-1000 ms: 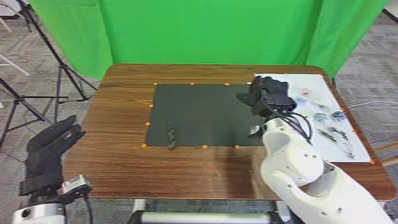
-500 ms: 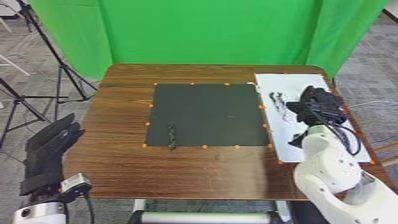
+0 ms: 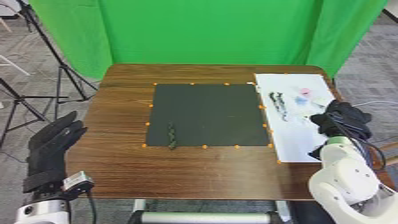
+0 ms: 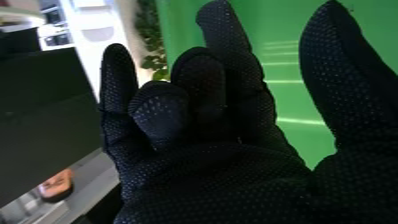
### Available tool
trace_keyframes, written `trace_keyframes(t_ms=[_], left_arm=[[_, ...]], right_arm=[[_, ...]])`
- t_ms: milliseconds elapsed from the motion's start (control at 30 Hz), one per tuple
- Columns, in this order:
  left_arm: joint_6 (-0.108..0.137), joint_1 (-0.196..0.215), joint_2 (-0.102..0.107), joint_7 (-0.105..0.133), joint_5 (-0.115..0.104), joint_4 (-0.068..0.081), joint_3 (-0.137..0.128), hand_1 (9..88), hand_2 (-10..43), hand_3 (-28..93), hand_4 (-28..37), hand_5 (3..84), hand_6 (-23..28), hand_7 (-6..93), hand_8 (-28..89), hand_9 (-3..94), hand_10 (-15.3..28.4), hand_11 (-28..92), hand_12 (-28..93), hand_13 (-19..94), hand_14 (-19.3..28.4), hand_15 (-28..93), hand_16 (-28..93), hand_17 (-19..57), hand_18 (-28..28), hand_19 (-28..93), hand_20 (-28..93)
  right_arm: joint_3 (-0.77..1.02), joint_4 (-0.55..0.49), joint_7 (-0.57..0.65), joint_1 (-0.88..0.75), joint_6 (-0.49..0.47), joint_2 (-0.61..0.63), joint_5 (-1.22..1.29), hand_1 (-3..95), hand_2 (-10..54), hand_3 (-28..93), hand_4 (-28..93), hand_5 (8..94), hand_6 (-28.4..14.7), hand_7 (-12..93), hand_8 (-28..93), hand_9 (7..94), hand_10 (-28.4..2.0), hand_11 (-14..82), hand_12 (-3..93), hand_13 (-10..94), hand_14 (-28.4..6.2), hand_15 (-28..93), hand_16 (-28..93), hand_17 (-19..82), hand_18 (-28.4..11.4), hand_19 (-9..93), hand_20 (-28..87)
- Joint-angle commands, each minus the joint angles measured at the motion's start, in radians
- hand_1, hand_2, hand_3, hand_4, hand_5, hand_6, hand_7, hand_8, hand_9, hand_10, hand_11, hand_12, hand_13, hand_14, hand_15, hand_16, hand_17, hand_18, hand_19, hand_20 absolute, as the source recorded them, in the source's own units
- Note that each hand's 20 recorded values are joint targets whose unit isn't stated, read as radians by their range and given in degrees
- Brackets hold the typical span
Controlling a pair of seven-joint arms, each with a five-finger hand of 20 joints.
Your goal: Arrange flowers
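Compared with the earlier frame, the right hand (image 3: 343, 119) now sits farther to the right and nearer the robot, by the right edge of the white sheet (image 3: 297, 145), and the pink flower (image 3: 306, 92) it was hiding is back in sight, ahead of it and to its left. Its two middle fingers are curled, the others extended, thumb apart, with nothing visible in its grasp. Near the pink bloom lies a pale blue flower (image 3: 300, 101), also ahead and left of the hand, and past it, farther left, a leafy sprig (image 3: 278, 104) rests near the sheet's left edge. Well apart to the hand's left, on the dark mat (image 3: 209, 112), lies a green stem (image 3: 171, 135). If the mat is where the arrangement goes (my guess, going by the layout), the work looks barely begun: one stem placed, and the blooms and sprig on the sheet left to bring over. What lies beneath the right hand I cannot tell. The left hand (image 3: 51, 147), fingers straight and empty, waits off the mat's left side, far to the right hand's left.
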Motion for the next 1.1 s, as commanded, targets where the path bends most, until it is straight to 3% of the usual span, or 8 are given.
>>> trace_keyframes(t_ms=[33,200,433,467,600,700,967,1100], left_arm=[[-0.03,0.0,-0.02,-0.006,0.015,0.007,-0.005,28.3,-0.1,81,-16.9,42.4,11.7,16.4,-11,34.0,20.4,42,7,23,26.7,66,-18,-8.6,22.3,57,13],[-0.045,-0.019,-0.028,-0.016,0.026,0.014,0.0,28.3,-0.1,81,-17.1,42.4,11.8,16.4,-11,34.1,20.4,42,7,24,26.8,66,-18,-8.5,22.3,57,14],[-0.052,-0.035,-0.018,-0.02,0.026,0.02,0.015,28.3,0.0,81,-17.1,42.4,11.8,16.4,-11,34.1,20.4,42,7,24,26.8,66,-18,-8.5,22.3,57,14],[-0.043,-0.035,-0.01,-0.008,0.016,0.02,0.019,28.3,0.0,81,-17.1,42.4,11.9,16.3,-11,34.1,20.4,42,7,24,26.8,66,-18,-8.5,22.3,57,14],[-0.043,-0.035,-0.007,0.002,-0.005,0.019,0.022,28.3,0.1,81,-17.2,42.4,11.8,16.3,-11,34.1,20.4,42,7,24,26.8,66,-18,-8.5,22.3,57,14],[-0.046,-0.031,-0.015,-0.005,0.004,0.019,0.019,28.2,0.2,81,-17.2,42.4,11.9,16.4,-11,34.1,20.4,42,7,24,26.9,66,-18,-8.5,22.4,57,14],[-0.044,-0.037,-0.008,0.0,-0.004,0.02,0.03,28.3,0.2,81,-17.1,42.4,11.8,16.5,-11,34.2,20.3,42,7,24,26.9,67,-18,-8.5,22.4,57,14],[-0.047,-0.032,-0.015,-0.003,-0.001,0.02,0.025,28.2,0.2,81,-17.1,42.4,11.8,16.5,-11,34.1,20.4,42,7,24,27.0,67,-18,-8.5,22.4,57,14]], right_arm=[[0.042,-0.005,0.054,-0.091,0.015,0.027,-0.017,31.0,-2.7,77,-19,64.8,-10.4,23,-8,62.7,-23.1,70.8,36.4,61,-22.9,88,31,18,-28.4,78,16],[0.034,0.001,0.052,-0.098,0.032,0.024,-0.003,31.7,-3.6,76,-19,64.4,-10.6,23,-8,62.3,-23.4,70.9,36.3,60,-23.0,88,31,17,-28.4,78,16],[0.019,0.042,0.086,-0.08,0.045,0.036,-0.021,31.9,-4.0,77,-19,63.9,-10.6,24,-8,61.9,-23.3,71.1,35.9,60,-22.8,89,31,17,-28.4,77,16],[0.024,0.046,0.081,-0.08,0.047,0.036,-0.021,32.2,-4.2,77,-20,63.8,-10.6,24,-8,61.9,-23.3,71.1,35.8,60,-22.8,89,31,17,-28.4,77,16],[0.037,0.06,0.094,-0.085,0.053,0.038,-0.026,33.6,-5.1,77,-20,63.7,-10.6,24,-8,61.6,-23.1,71.4,35.7,60,-22.7,89,31,17,-28.4,77,16],[0.041,0.075,0.095,-0.078,0.064,0.04,-0.012,34.1,-5.5,77,-20,63.3,-10.5,23,-8,60.8,-23.1,71.4,35.6,59,-22.7,89,31,17,-28.4,77,16],[0.037,0.103,0.11,-0.068,0.051,0.034,-0.004,35.4,-6.4,77,-20,62.6,-10.8,22,-8,59.3,-23.6,71.1,34.3,58,-22.5,89,30,17,-28.4,76,16],[0.043,0.108,0.105,-0.073,0.043,0.028,0.003,36.9,-6.9,77,-20,63.7,-11.1,21,-8,59.3,-23.6,71.3,33.7,58,-22.5,89,29,17,-28.4,76,16]])
